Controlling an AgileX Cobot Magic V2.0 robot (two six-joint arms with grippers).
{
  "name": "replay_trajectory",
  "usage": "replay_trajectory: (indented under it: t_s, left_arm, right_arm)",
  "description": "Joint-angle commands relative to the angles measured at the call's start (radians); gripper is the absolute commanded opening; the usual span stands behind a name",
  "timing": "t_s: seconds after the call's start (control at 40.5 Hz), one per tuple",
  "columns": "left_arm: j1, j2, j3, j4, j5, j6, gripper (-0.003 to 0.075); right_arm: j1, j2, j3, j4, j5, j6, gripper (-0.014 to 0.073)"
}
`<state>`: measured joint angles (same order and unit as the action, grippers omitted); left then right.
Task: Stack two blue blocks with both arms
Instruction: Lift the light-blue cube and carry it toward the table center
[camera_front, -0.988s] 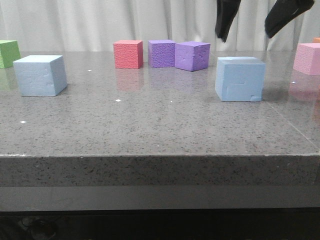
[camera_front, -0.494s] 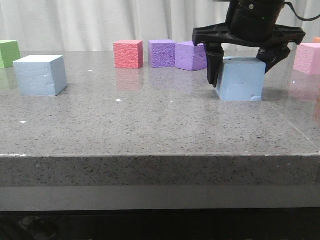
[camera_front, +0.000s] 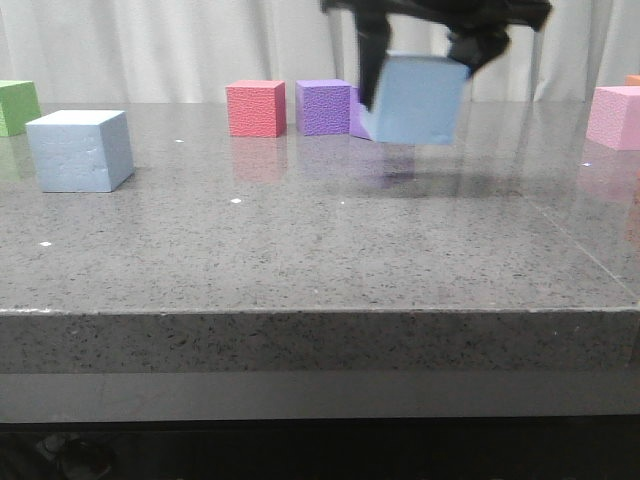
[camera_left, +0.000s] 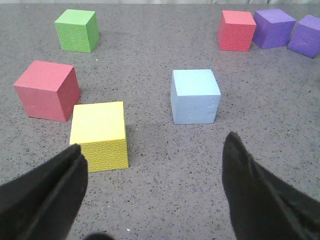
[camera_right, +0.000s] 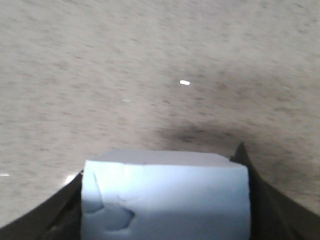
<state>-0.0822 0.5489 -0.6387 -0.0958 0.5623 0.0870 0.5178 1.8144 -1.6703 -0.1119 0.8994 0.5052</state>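
Note:
My right gripper (camera_front: 420, 80) is shut on one pale blue block (camera_front: 415, 100) and holds it in the air, slightly tilted, above the middle back of the table. In the right wrist view this block (camera_right: 165, 200), with a dented corner, fills the space between the fingers (camera_right: 260, 205). The other blue block (camera_front: 80, 150) rests on the table at the left. It also shows in the left wrist view (camera_left: 195, 96), ahead of my left gripper (camera_left: 152, 165), which is open, empty and apart from it. The left gripper is out of the front view.
A red cube (camera_front: 256, 108) and purple cubes (camera_front: 323, 107) stand at the back, a pink cube (camera_front: 615, 117) at far right, a green cube (camera_front: 18, 107) at far left. A yellow cube (camera_left: 98, 134) and a red cube (camera_left: 46, 90) sit near the left gripper.
The right gripper came down around the right blue block, shut on it, then lifted it off the table and carried it leftward. The left blue block has not moved.

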Motion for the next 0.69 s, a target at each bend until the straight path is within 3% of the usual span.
replay_trajectory:
  t_s: [0.0,0.321,0.544,0.667]
  left_arm:
    - [-0.001,0.006,-0.034,-0.015,-0.066,-0.006,0.0547]
    - [-0.001,0.006,-0.034,-0.015,-0.065,-0.006,0.0547]
    - [-0.001,0.006,-0.034,-0.015,-0.062,-0.006,0.0547]
    - [-0.001,0.006,-0.034,-0.015,-0.062,-0.006,0.0547]
  right_arm:
    - [0.045,-0.011,-0.080,-0.024,-0.025,0.059,0.0435]
    - [0.134,0.163,-0.235,-0.122,-0.005,0.143,0.0444]
    - [0.134,0.192,-0.256,-0.121,-0.005,0.143,0.0647]
    - [0.134,0.190,-0.278,-0.106,0.005,0.143,0.0653]
